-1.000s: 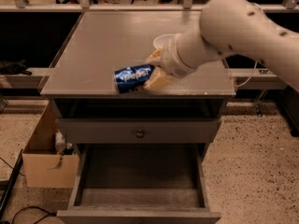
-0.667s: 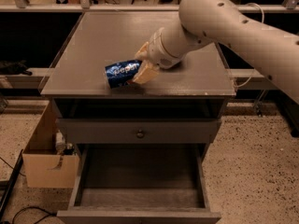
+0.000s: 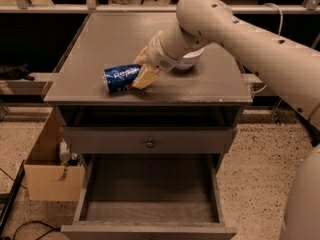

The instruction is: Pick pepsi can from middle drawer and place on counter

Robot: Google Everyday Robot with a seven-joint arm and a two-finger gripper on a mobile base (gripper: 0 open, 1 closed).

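The blue pepsi can [image 3: 119, 78] lies on its side at the front left of the grey counter [image 3: 100, 39], white lettering facing up. My gripper [image 3: 138, 68] is at the can's right end, with tan fingers [image 3: 145, 76] opening around it. I cannot tell whether the can rests on the counter or hangs just above it. The middle drawer [image 3: 150, 191] is pulled open below, and its grey floor holds nothing.
A white bowl [image 3: 189, 62] sits on the counter just behind my arm. A closed drawer front with a round knob [image 3: 150, 143] is above the open drawer. A cardboard box [image 3: 47, 171] stands on the floor to the cabinet's left. Cables lie at the lower left.
My arm has swung left across the counter, carrying the pepsi can with it. The white bowl now shows behind the arm.
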